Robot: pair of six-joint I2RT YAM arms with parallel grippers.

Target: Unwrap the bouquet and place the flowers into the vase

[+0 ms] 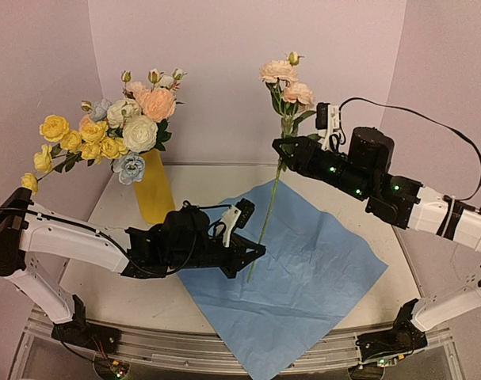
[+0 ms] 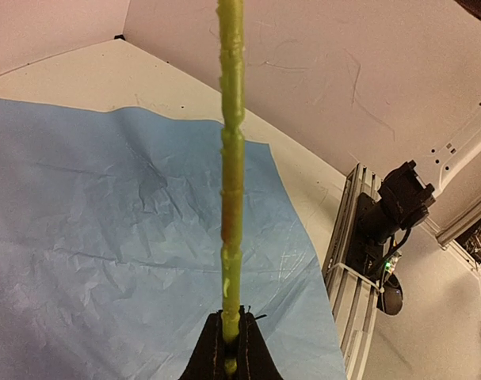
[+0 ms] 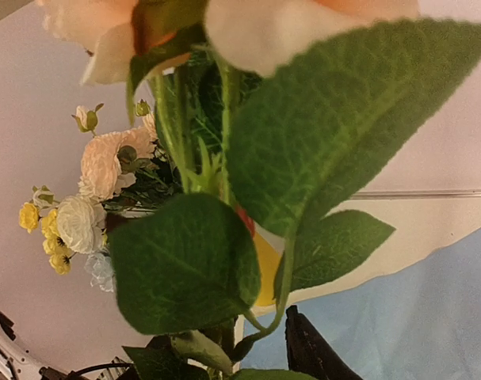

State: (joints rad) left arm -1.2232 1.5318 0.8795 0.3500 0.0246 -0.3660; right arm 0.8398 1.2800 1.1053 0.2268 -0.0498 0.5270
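While the left claw point(image 2: 228, 358) is pinching only the rose stem point(image 2: 230, 198) at its foot and the right claw's point(image 1: 284, 147) spread cannot be told, the top-heavy stem is risking pivoting sideways.

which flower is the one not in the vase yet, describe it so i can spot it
Find the blue paper spread across the table. Above its far left part a lone stem stands nearly upright in the air, pale pink blooms on top, its lower end pinched by the left hand. Unlike the flowers bunched in the yellow vase, it stands alone.
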